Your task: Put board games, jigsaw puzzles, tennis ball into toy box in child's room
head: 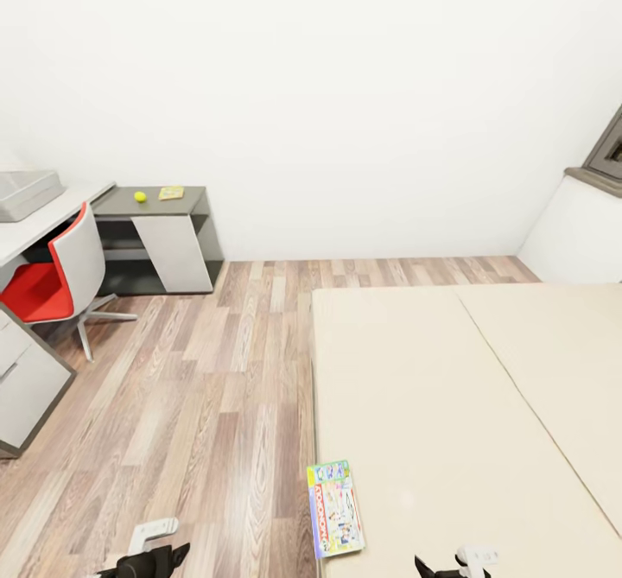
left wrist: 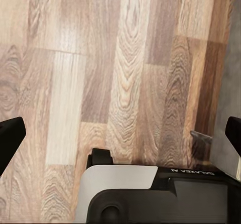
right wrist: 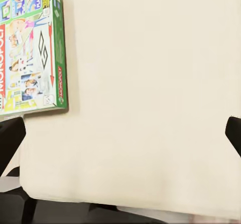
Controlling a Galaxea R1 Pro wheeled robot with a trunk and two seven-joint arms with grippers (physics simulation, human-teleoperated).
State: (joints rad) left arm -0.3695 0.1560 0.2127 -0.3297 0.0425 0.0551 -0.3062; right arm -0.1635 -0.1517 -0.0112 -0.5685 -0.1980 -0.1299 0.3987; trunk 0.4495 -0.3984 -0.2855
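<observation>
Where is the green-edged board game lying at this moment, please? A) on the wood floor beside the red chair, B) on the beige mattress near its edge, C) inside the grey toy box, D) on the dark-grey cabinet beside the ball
B: the green-edged board game lies flat on the bed mattress, close to the edge next to the floor.

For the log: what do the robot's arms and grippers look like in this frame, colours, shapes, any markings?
In the head view each arm ends in a white, rounded housing on black parts, seen at the left gripper and right gripper. In the wrist views the fingers are plain black, blunt-tipped pads. Behind the left gripper sit a light-grey panel and a black body with small white lettering, upside down, reading "GALAXEA AI".
</observation>
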